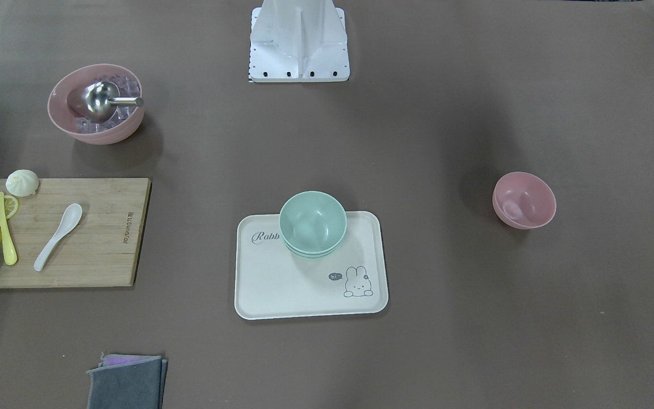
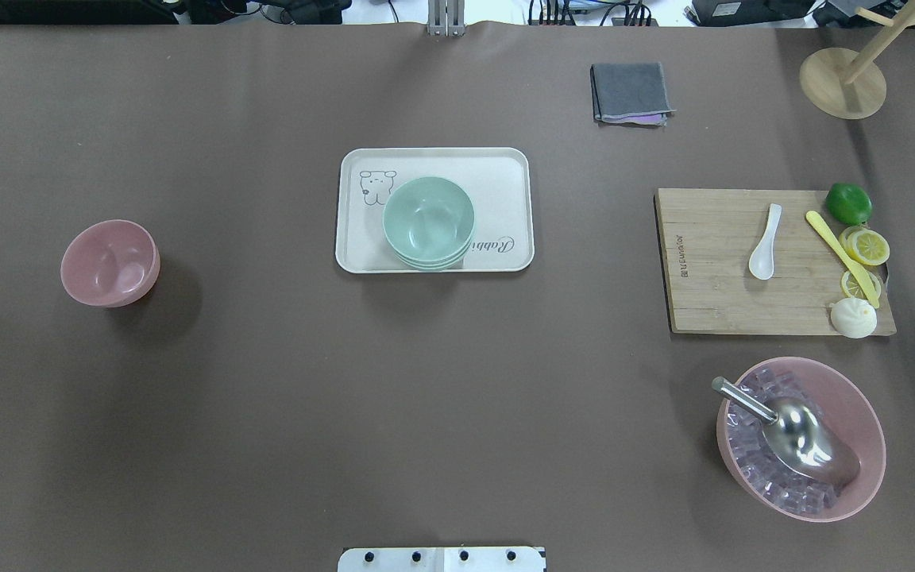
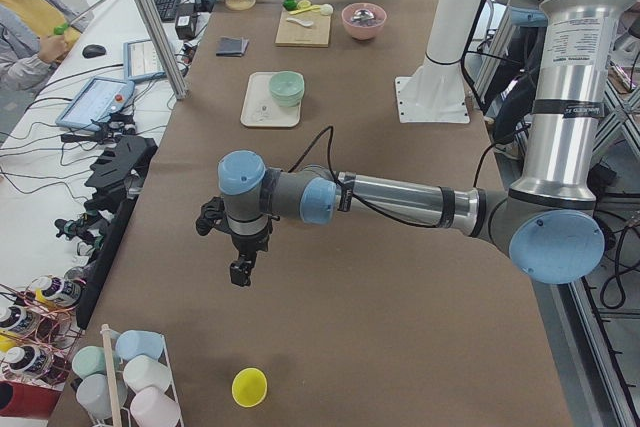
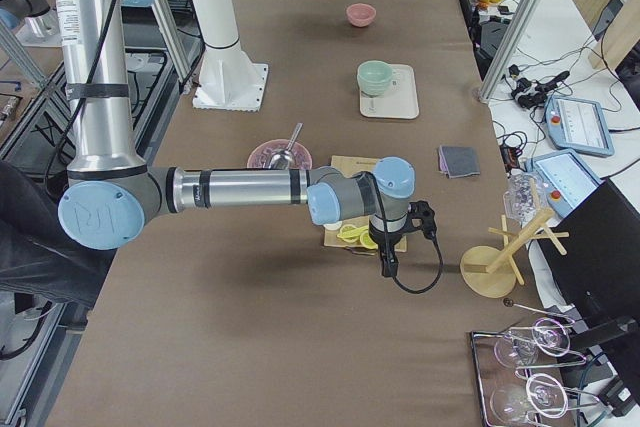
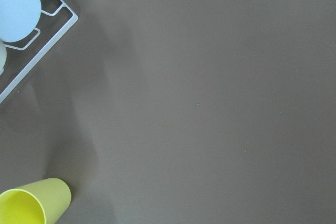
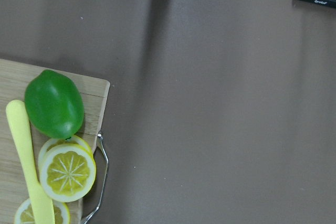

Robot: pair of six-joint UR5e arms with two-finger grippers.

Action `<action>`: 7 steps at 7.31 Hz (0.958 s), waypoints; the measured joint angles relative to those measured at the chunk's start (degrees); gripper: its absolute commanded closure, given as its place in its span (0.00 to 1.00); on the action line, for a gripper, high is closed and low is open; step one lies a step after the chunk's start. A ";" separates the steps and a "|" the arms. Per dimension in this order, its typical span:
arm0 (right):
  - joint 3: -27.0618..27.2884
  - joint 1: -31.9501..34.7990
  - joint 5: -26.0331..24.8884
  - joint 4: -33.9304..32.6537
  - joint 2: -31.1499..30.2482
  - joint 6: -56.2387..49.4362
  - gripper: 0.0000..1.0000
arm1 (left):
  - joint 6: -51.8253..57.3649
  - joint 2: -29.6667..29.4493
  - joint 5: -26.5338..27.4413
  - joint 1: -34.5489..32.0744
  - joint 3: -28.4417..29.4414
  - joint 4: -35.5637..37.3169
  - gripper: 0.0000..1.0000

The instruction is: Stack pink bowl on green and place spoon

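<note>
In the left side view the left arm (image 3: 400, 202) lies level across mid-frame, wrist bent down, with the left gripper (image 3: 240, 272) hanging above bare table, a yellow cup (image 3: 249, 386) below it in the frame. In the right side view the right arm (image 4: 240, 189) reaches likewise, the right gripper (image 4: 388, 265) hanging by the near end of the cutting board (image 2: 712, 270). Overhead, the pink bowl (image 2: 110, 263) sits alone at centre left, the green bowl (image 2: 428, 221) on the tray (image 2: 505, 171) at centre, the spoon (image 2: 766, 242) on the board at right, all well apart. Whether either gripper is spread or pressed together cannot be told
</note>
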 measured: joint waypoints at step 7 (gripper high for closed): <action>0.15 3.30 0.76 -0.22 0.49 0.10 0.00 | 0.33 2.31 -0.62 0.07 -0.78 -1.03 0.02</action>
